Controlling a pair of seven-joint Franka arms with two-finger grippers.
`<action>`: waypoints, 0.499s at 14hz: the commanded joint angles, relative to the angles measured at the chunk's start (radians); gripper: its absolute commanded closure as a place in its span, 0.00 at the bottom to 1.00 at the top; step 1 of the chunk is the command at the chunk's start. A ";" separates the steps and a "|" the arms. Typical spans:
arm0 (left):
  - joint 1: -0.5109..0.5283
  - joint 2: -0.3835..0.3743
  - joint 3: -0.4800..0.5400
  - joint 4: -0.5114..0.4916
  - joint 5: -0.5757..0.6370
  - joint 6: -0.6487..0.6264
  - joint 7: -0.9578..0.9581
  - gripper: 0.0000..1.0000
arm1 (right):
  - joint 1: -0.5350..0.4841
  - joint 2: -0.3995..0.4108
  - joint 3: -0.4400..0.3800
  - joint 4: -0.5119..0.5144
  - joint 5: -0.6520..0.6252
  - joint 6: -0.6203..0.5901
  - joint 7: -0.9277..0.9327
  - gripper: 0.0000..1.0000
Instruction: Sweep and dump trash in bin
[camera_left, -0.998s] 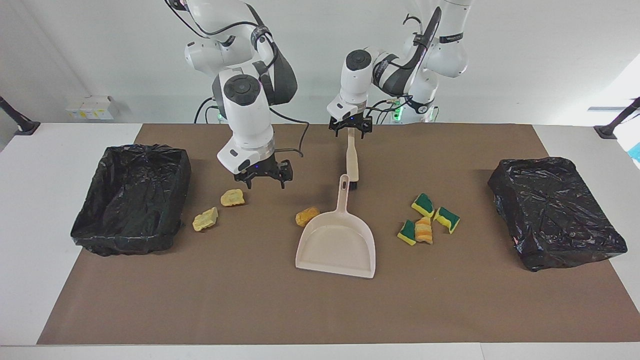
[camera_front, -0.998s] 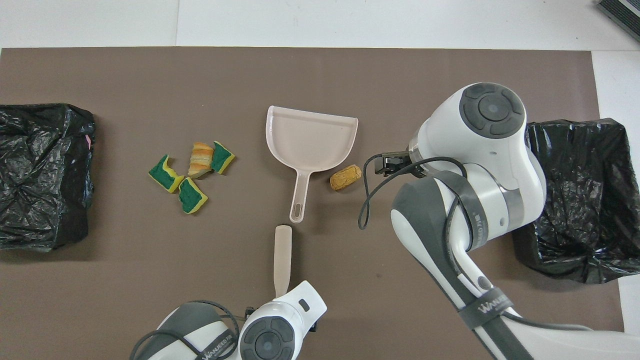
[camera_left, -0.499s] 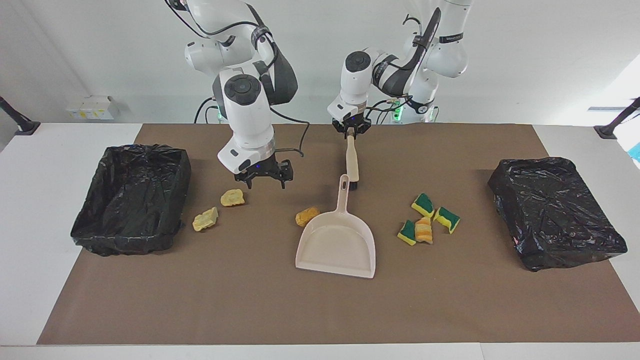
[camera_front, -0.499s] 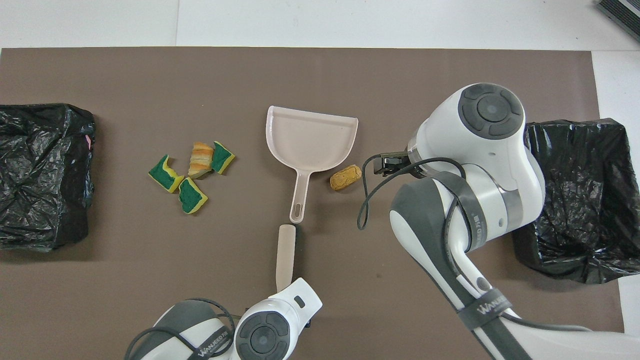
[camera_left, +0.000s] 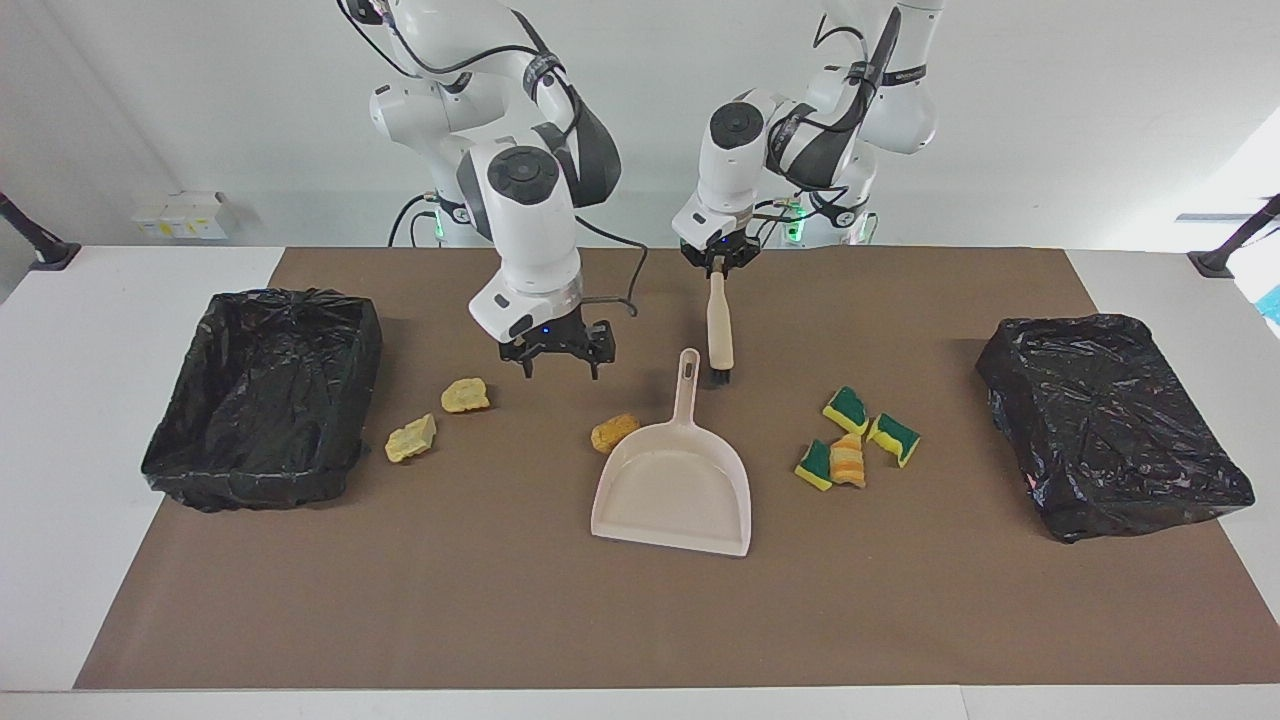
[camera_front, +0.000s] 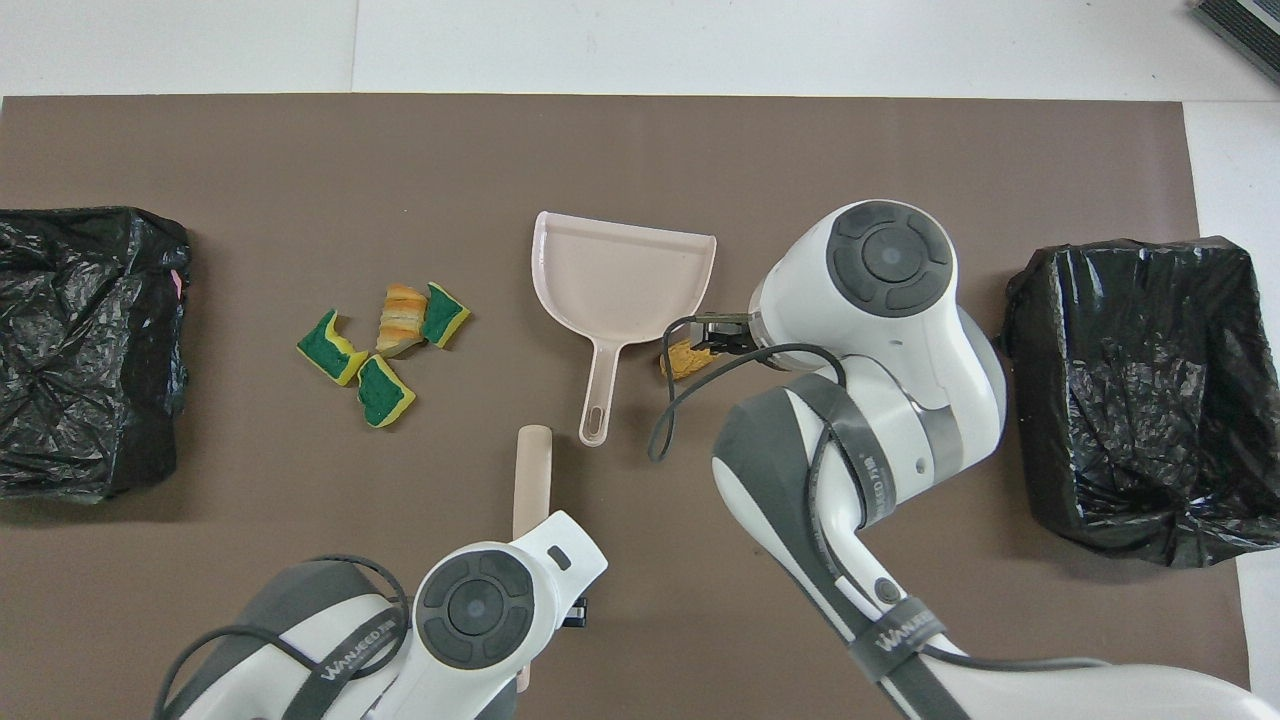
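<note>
1. A brown mat (camera_left: 560, 610) covers a white table (camera_left: 90, 400) before a pale wall.
2. A black-lined bin (camera_left: 262, 395) sits at the right arm's end of the mat, a second bin (camera_left: 1110, 420) at the left arm's end.
3. The beige dustpan (camera_left: 675, 480) lies mid-mat, its handle pointing at 12 o'clock in the facing view, toward the robots.
4. The trash lies in three spots. Three green-and-yellow blocks (camera_left: 850, 408) cluster around an orange-striped piece (camera_left: 848, 460), at 3 o'clock of the dustpan in the facing view, toward the left arm's end.
5. A tan-orange lump (camera_left: 613, 432) lies just beside the pan where handle meets tray, at its 10 o'clock.
6. Two pale yellow lumps (camera_left: 465, 395), crumpled and rough, lie between that lump and the right arm's bin; the other one (camera_left: 411, 438) is closer to the bin.
7. The left gripper (camera_left: 718, 262) pinches the brush (camera_left: 719, 330) handle, fingers pressed on it; the brush is held roughly level, black bristles down, just beside the dustpan handle's tip.
8. The right gripper (camera_left: 558, 362) hovers over the mat between the yellow lumps and the dustpan handle, fingers spread, holding nothing.
</note>
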 joint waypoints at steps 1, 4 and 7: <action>0.092 -0.088 -0.003 0.020 0.015 -0.125 0.087 1.00 | 0.035 0.034 0.001 0.002 -0.008 0.060 0.078 0.00; 0.220 -0.088 -0.006 0.041 0.112 -0.210 0.200 1.00 | 0.105 0.060 0.001 0.003 -0.019 0.106 0.203 0.00; 0.378 -0.033 -0.005 0.098 0.209 -0.196 0.384 1.00 | 0.188 0.100 0.001 0.011 -0.124 0.138 0.348 0.00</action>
